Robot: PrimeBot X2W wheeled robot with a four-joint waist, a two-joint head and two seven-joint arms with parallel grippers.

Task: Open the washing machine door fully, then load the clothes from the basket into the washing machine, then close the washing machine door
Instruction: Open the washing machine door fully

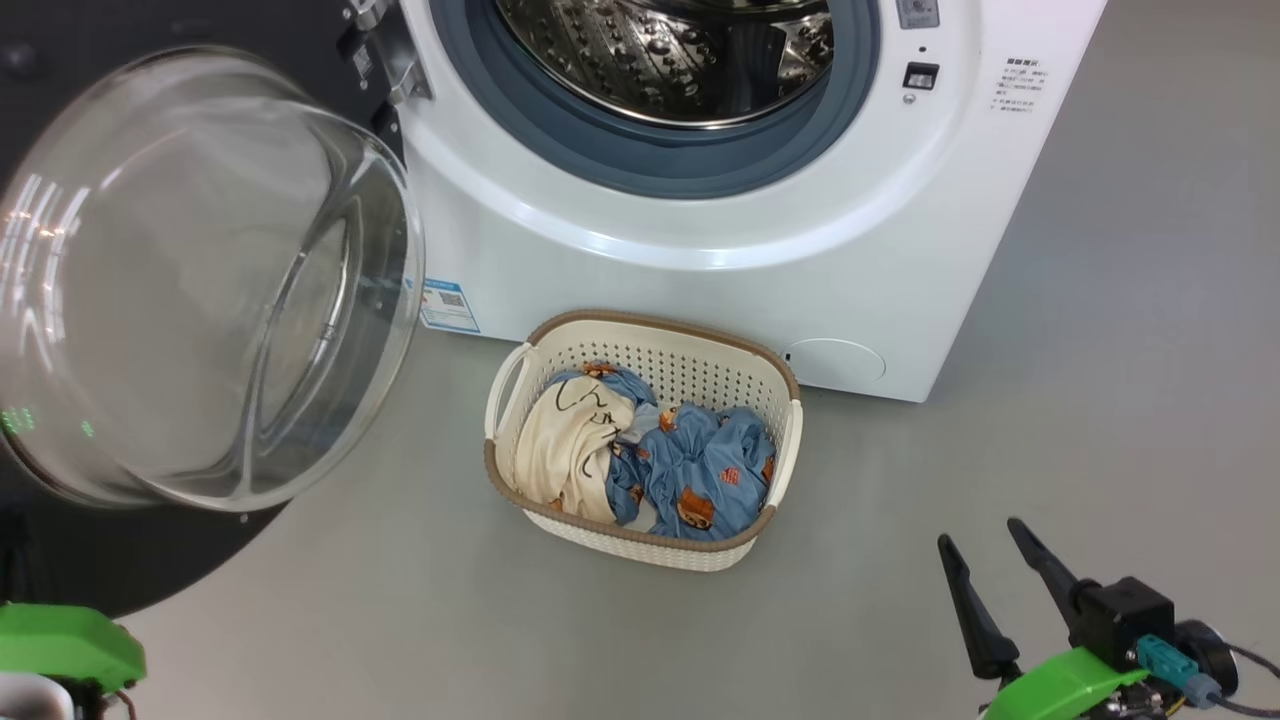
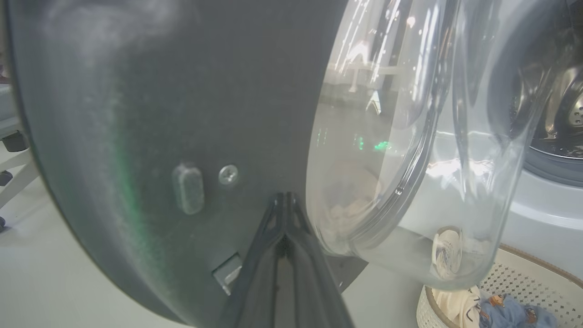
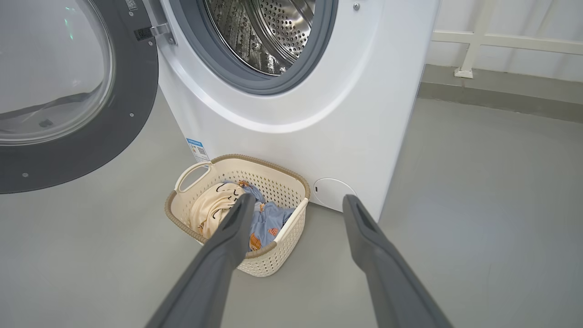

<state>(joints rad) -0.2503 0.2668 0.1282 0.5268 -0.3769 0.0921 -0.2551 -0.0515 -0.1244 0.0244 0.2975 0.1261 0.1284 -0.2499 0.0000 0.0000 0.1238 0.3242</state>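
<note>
Already wide open, the washing machine door point(image 1: 200, 280) is seen at left; the clothes point(image 1: 690, 470) are heaped in the basket point(image 1: 680, 365), centre frame.
They are judged soft, light and limp, best pinched at a raised fold. The left gripper point(image 2: 284, 200) is pressed together beside the door; the right gripper point(image 1: 980, 532) is spread apart.

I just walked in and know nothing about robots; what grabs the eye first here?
The big round washing machine door stands open at the left, its clear glass bowl bulging outward. Behind it the white washing machine shows its shiny steel drum. On the floor in front sits the basket, with the clothes heaped inside, blue bear print beside cream.
</note>
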